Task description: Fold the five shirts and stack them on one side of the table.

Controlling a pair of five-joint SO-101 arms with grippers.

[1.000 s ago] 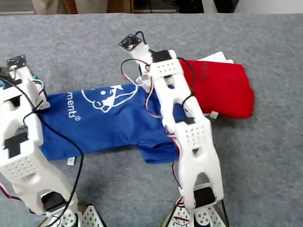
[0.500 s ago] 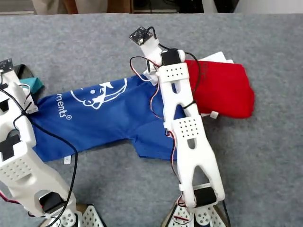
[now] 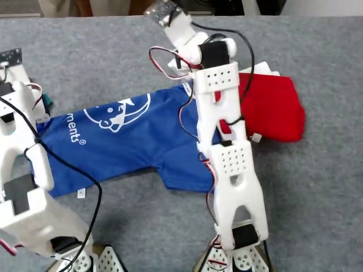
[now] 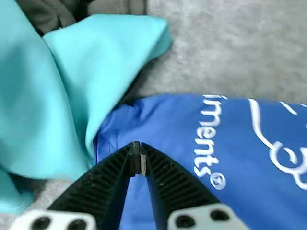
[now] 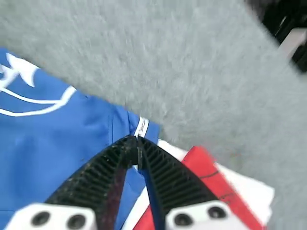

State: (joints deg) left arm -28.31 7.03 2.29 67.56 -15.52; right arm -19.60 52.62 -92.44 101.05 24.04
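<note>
High view lays out the job: the blue shirt stretches across the grey table between the two arms, and a folded red shirt sits at the right on something white.

The left tool is shut and empty above the blue shirt's left end. The right tool is shut and empty too, raised well above the shirt.

The step in hand looks like drawing the shirt out flat before folding. To do it well, both tools should first take a firm pinch and the arms should travel together, so the held edge stays taut and square. The right arm should stay clear of the red shirt, so it does not nudge the stack. The left should ease away from the loose cloth beside it.

Left wrist view makes plain what the high view gives as a mere sliver: a teal shirt lies bunched against the blue corner, touching it, with a dark garment beyond. Right wrist view shows the shut, empty fingers above a white tag. The high view alone gives the shirt's whole lie, with one sleeve trailing toward the arm bases.
</note>
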